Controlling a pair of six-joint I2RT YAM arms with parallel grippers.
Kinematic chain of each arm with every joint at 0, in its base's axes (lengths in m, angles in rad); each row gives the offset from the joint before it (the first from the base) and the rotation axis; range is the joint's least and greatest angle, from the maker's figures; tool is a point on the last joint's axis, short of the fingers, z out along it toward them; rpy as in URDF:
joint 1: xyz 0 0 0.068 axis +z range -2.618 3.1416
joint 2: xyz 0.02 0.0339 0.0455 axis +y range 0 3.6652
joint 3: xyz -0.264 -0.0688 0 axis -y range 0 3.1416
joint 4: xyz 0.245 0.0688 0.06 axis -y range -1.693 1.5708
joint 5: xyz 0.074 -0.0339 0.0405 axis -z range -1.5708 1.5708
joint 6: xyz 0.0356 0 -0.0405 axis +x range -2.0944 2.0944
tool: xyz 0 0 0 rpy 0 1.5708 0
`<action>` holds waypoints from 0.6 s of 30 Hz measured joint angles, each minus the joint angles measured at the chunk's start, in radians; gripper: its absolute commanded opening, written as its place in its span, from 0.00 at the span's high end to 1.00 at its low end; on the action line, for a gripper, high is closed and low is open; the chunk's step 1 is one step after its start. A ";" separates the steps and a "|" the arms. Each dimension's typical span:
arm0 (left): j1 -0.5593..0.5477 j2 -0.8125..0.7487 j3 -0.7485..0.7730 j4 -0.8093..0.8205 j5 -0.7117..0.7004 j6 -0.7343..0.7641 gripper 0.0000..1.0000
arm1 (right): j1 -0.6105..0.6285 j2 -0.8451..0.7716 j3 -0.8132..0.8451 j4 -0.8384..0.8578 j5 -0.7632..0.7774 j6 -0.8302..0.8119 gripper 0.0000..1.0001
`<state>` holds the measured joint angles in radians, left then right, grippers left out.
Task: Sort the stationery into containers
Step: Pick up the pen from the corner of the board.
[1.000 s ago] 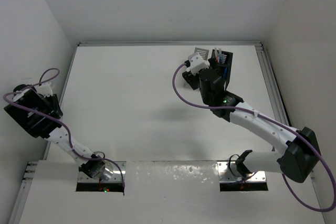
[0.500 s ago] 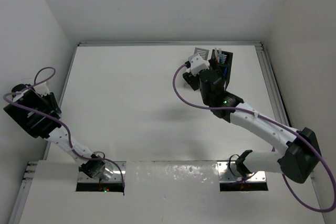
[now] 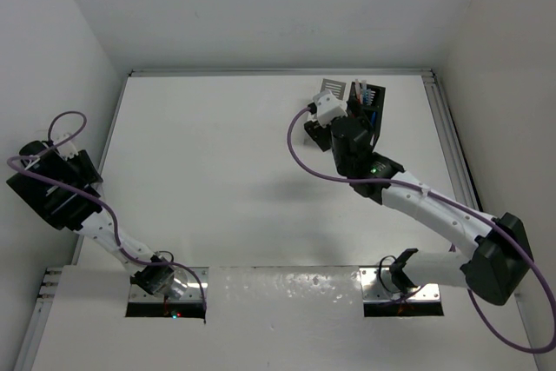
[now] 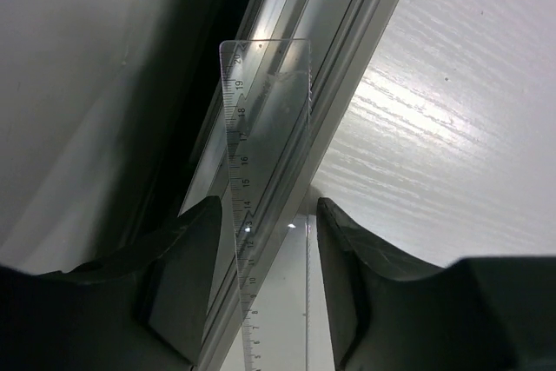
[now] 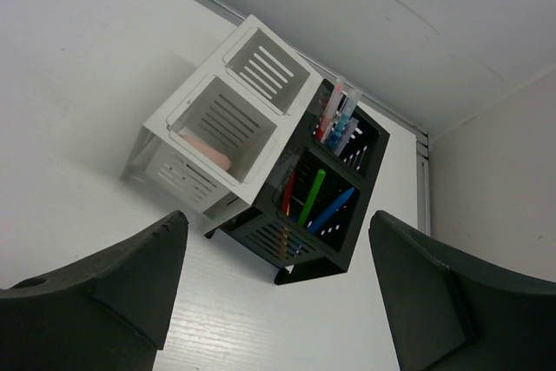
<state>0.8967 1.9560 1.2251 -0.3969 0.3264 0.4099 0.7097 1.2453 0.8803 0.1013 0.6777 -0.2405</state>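
**benchrat:** Why is the left gripper (image 4: 268,215) parked way out at 9 o'clock on the table (image 4: 452,128)? All the sorting is up at 1 o'clock.

**tinker_j:** Check the left wrist view. There's a clear ruler (image 4: 265,102) out there, lying slantwise across the rail (image 4: 343,41) at the table's edge. It runs from 6 to 12 in that view, right between the fingers. My guess is the arm lined itself up lengthwise because a flat, thin ruler lying across a rail only offers its long edges.

**benchrat:** So is it pinched?

**tinker_j:** Honestly can't tell. The jaws sit narrow, one on each side of the ruler, but I can't make out whether they touch it. You can't spot the ruler from the top camera at all.

**benchrat:** And the right gripper (image 5: 278,223)?

**tinker_j:** It's hanging over the boxes with the jaws spread wide and nothing between them. The white box (image 5: 217,141) and black box (image 5: 326,206) stand touching, white at 10 and black at 4 in the wrist view. The pens (image 5: 311,195) stand on end in the black one, since the compartments are narrow enough to prop them up. The pink eraser (image 5: 207,152) lies on the floor of the white one.

**benchrat:** So the ruler is the straggler?

**tinker_j:** Looks like it. It's the only loose piece I can find.
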 measured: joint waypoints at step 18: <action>-0.026 -0.046 -0.083 0.117 -0.084 -0.172 0.49 | 0.008 -0.021 -0.003 -0.002 0.005 0.000 0.17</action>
<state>0.8711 1.9099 1.1423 -0.2798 0.2428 0.2375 0.7177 1.2240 0.8772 0.0990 0.6823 -0.2401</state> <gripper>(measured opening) 0.517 0.832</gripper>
